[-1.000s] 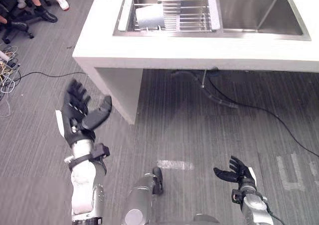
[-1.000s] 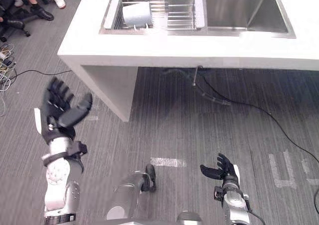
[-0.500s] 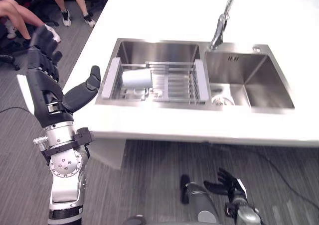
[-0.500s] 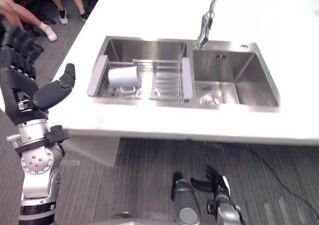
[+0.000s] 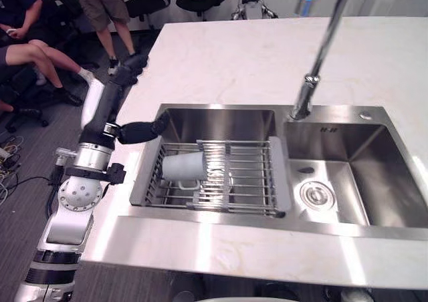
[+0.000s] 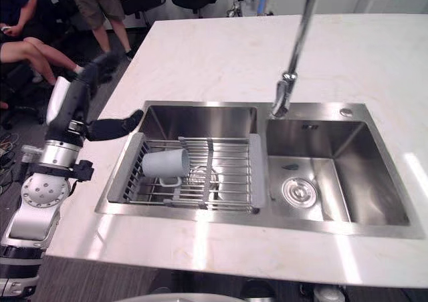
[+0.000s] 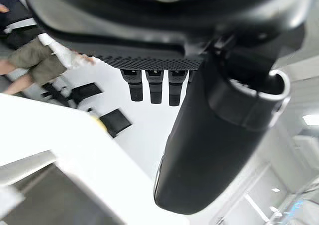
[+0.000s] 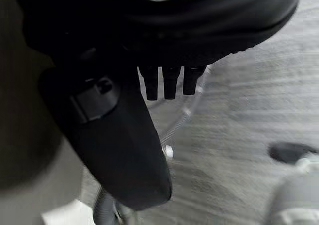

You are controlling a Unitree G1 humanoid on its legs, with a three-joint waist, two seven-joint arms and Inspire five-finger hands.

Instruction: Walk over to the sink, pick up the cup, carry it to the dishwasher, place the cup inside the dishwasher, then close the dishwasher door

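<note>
One cup is lying on its side in the wire rack, over the sink basin at 8 o'clock from the tap. The left hand is hovering above the worktop at the cup's 10 o'clock, stretched open, gripping nothing. The right hand is hanging over the floor, relaxed too.

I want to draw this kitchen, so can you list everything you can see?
counter: one, white, across the middle
sink: one, steel, two basins, in the counter
tap: one, silver, behind the basins
rack: one, silver wire, across the left basin
cup: one, pale grey, on its side in the rack
people: three, far left, beyond the counter
left hand: one, dark, open, raised by the counter's left edge
right hand: one, dark, open, over grey floor
</note>
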